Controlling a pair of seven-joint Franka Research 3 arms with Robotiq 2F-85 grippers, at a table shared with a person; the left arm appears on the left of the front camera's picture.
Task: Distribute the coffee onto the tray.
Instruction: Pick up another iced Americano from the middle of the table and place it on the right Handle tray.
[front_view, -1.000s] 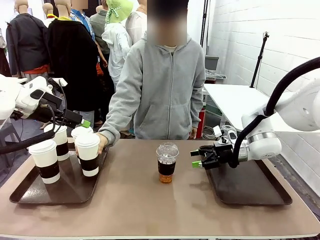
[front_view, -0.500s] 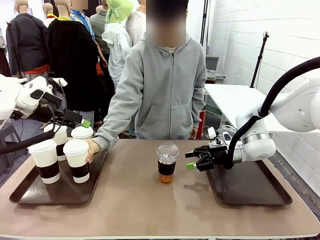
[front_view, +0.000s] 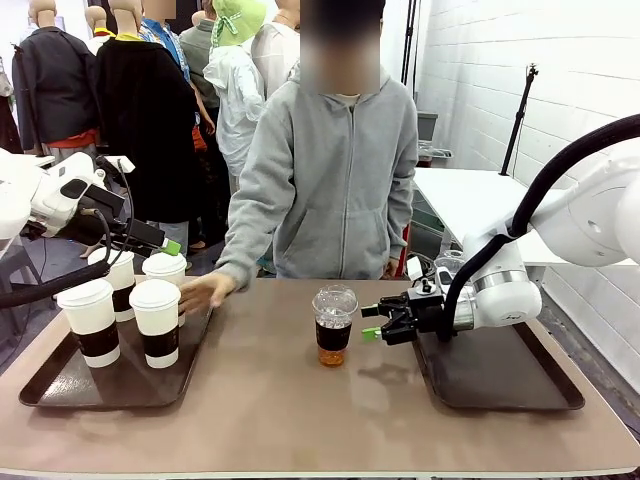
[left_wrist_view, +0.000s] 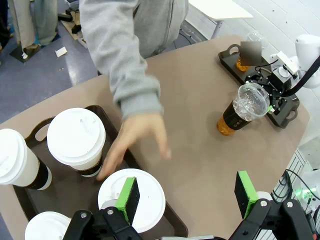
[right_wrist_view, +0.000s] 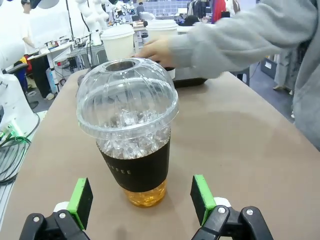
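While the right end effector (front_view: 368, 322) waits wide open and empty beside the iced drink (front_view: 333, 326) on the surface (front_view: 300, 410), a crooked push could tip it over.

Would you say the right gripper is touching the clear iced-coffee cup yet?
Apart. In the right wrist view, table shows between each green pad of the open right gripper and the clear cup.

Both pincers wide open: left pincer (left_wrist_view: 187, 200), right pincer (front_view: 372, 322).
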